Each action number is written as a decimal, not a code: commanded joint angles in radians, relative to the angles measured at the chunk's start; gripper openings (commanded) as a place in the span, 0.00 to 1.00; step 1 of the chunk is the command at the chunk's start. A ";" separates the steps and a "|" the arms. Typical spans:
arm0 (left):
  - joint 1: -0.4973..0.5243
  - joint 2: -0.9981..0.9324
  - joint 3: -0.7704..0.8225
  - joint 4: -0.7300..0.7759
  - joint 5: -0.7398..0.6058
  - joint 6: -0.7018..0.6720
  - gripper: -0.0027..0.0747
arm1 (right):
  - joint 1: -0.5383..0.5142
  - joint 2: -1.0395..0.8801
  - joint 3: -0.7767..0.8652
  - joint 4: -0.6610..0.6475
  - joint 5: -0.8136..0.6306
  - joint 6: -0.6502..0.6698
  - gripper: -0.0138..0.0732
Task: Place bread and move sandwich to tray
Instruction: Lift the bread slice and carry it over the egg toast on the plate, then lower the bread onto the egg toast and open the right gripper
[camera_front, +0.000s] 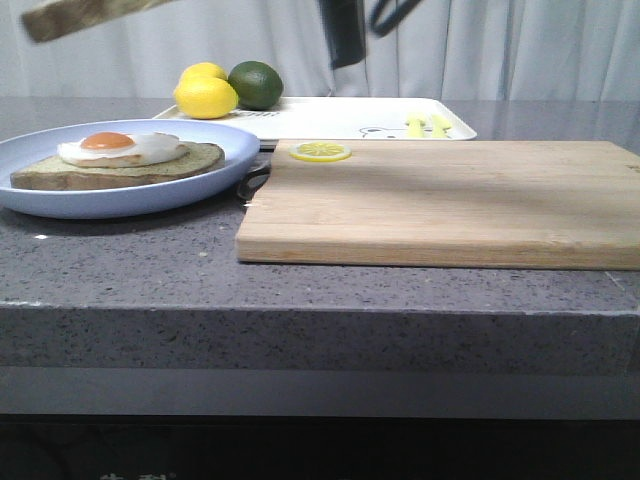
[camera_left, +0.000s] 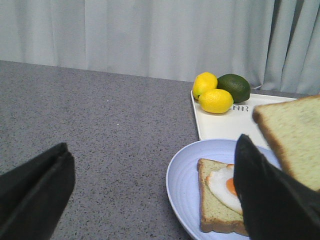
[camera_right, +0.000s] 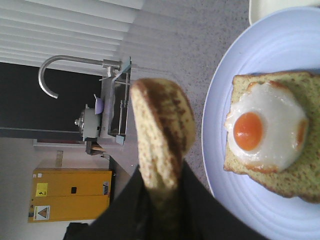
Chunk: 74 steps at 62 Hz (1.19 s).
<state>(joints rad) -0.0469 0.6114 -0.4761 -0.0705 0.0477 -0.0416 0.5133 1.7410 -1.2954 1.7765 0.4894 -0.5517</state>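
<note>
Front view gives you the table layout: the light-blue plate (camera_front: 120, 165) sits at the left with one bread slice (camera_front: 120, 168) and a fried egg (camera_front: 122, 148) on it, so the sandwich is open-faced, without a top. Just beside the plate lies a wooden cutting board (camera_front: 450, 200) with a yellow lemon slice (camera_front: 320, 151) near its far left corner. Behind both is the white tray (camera_front: 340, 118), holding two lemons (camera_front: 205, 92) and an avocado (camera_front: 256, 84) at its left end, with a small cartoon print and yellow marks toward its right. At the top left edge you see only a blurred strip of the bread (camera_front: 75, 18), high above the plate. The right wrist view tells you what the front view cannot: the right gripper (camera_right: 160, 200) is clamped on that thick slice, seen edge-on with its brown crust, held up above the counter beside the plate. The left wrist view shows the same slice's pale face at its right edge, and the left gripper (camera_left: 150, 195) with its fingers (camera_left: 35, 190) spread wide and nothing between them, hovering near the plate. On the tray rim near the lemons you can read the letters "AR"; the rest is hidden. Far off in the right wrist view, a yellow cabinet (camera_right: 70, 195) carries warning labels too small to read.
</note>
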 joint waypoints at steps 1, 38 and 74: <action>-0.002 0.004 -0.038 -0.002 -0.084 0.000 0.85 | 0.024 0.019 -0.093 0.090 0.003 -0.019 0.03; -0.002 0.004 -0.038 -0.002 -0.084 0.000 0.85 | 0.045 0.176 -0.155 0.008 -0.011 -0.019 0.44; -0.002 0.004 -0.038 -0.002 -0.084 0.000 0.85 | -0.134 0.078 -0.143 -0.316 0.175 0.002 0.54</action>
<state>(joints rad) -0.0469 0.6114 -0.4761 -0.0705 0.0477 -0.0416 0.4082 1.9208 -1.4150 1.5027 0.5917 -0.5537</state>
